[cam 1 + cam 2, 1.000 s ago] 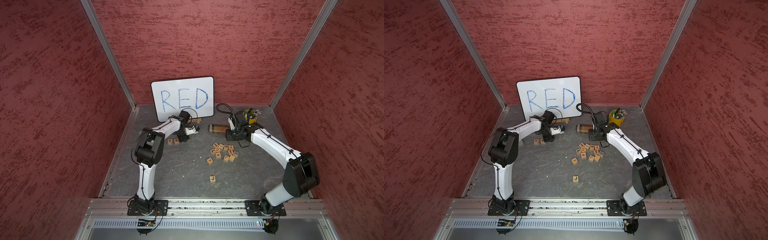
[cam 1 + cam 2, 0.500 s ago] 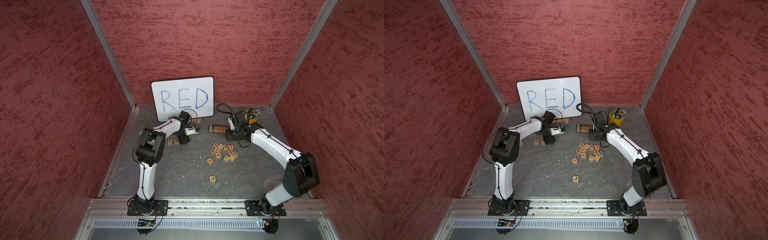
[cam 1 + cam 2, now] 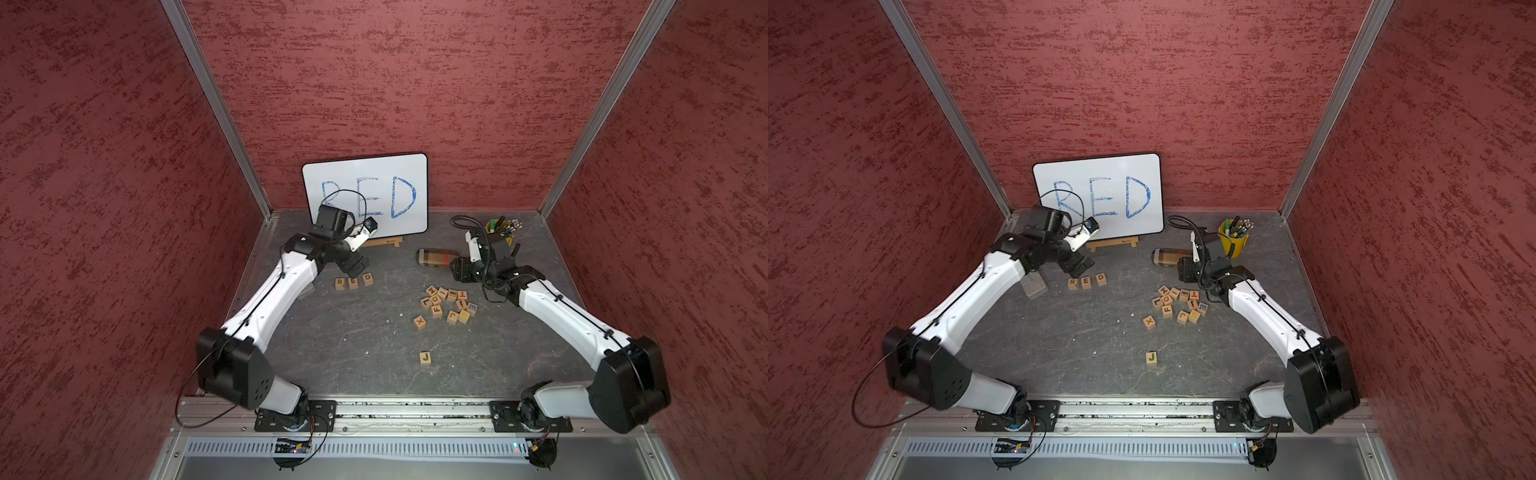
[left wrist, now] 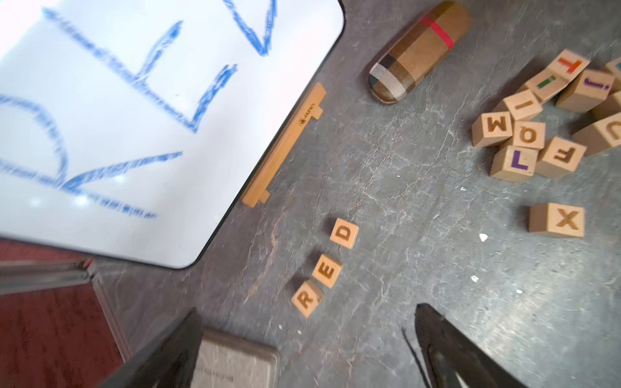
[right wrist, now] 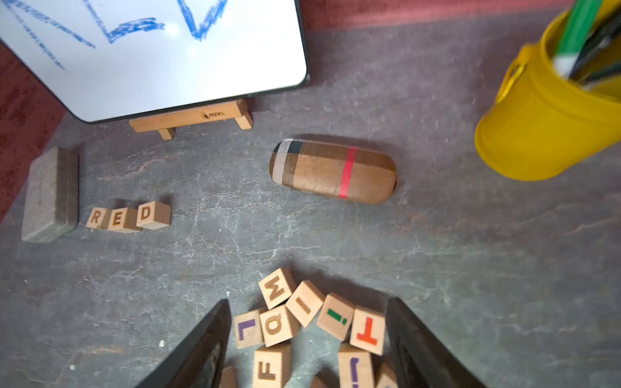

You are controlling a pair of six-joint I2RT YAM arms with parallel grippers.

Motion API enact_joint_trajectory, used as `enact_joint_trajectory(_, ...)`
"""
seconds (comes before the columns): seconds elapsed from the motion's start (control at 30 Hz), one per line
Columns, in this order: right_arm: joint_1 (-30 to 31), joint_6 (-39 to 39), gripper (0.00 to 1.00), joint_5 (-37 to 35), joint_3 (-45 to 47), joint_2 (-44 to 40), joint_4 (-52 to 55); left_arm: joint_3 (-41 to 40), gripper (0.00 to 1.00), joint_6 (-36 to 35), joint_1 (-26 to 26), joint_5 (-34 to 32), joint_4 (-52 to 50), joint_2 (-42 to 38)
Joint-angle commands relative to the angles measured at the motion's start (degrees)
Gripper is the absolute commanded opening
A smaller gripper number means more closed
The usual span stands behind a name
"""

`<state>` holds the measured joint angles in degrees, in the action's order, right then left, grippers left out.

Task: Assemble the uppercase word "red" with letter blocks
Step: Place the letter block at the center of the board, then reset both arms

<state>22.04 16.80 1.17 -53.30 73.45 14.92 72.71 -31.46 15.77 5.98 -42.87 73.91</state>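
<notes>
- Moved since the earlier frames: the left gripper (image 3: pixel 355 266) has been lifted off the letter blocks (image 3: pixel 353 282) and its jaws spread. The right gripper (image 3: pixel 459 270) has been opened as well.
- Both top views: the row reading R, E, D is logged left of centre on the table (image 3: pixel 374 353), just below the left gripper and in front of the whiteboard (image 3: pixel 365 170). The D block (image 3: pixel 1101 279) sits slightly higher in the frame than the other two.
- Same views: a loose pile (image 3: pixel 446 305) lies right of centre, and the X block (image 3: pixel 419 321) and J block (image 3: pixel 424 357) lie below it, all well apart from the row.
- Left wrist view: both fingers (image 4: pixel 161 352) are seen wide apart with nothing held. The row lies on the table beyond the tips, the eraser (image 4: pixel 235 362) near its R end.
- Right wrist view: the jaws are open and empty above the loose pile. The glasses case (image 5: pixel 332 171) and yellow cup (image 5: pixel 544 134) stand clear of the row.
- Handling, judged: the cubes are light, rigid, smooth wood and easily knocked askew. Each is best taken from above by two opposite side faces.
- Obstruction, judged: the eraser crowds the R end and neighbouring cubes leave little finger room. Only the D's alignment looks open to correction.
</notes>
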Motion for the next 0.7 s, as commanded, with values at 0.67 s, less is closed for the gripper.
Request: enact_joint_trajectory(0.67, -7.3, -10.9, 0.99, -24.0, 28.0, -19.1, -36.8, -52.8, 1.00, 28.3, -27.5, 16.3, 70.9, -7.2)
